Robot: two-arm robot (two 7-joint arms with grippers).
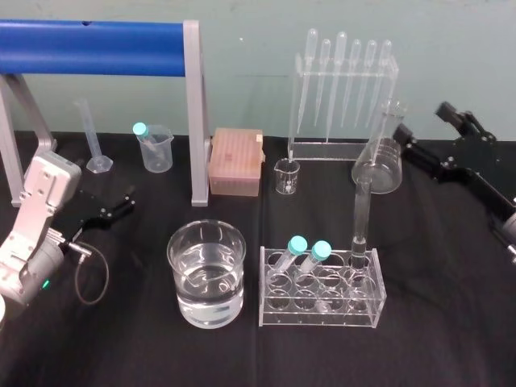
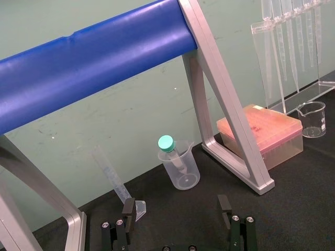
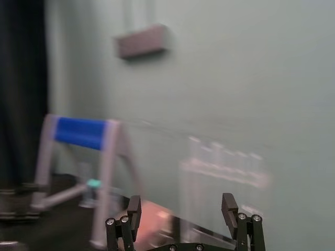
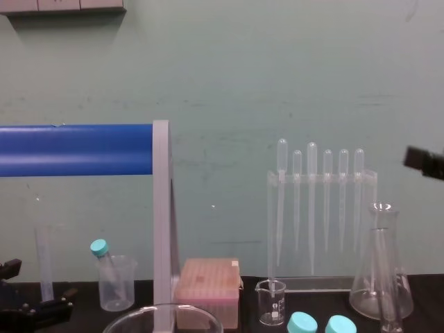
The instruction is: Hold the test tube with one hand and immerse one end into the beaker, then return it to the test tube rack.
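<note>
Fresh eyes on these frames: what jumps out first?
The blue bar on its grey frame, back left, and the wide beaker of clear liquid, front centre. Right of it, the test tube stands upright in the rack's back right corner. The left gripper and right gripper hang open at the table's sides.

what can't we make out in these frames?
- Chest view: the beaker is cut off by the bottom edge, so its water level is hidden.
- Head view: the test tube has its lower end behind the rack walls, so whether it holds liquid cannot be told.
- Head view: the small spouted beaker has graduations too small to read.
</note>
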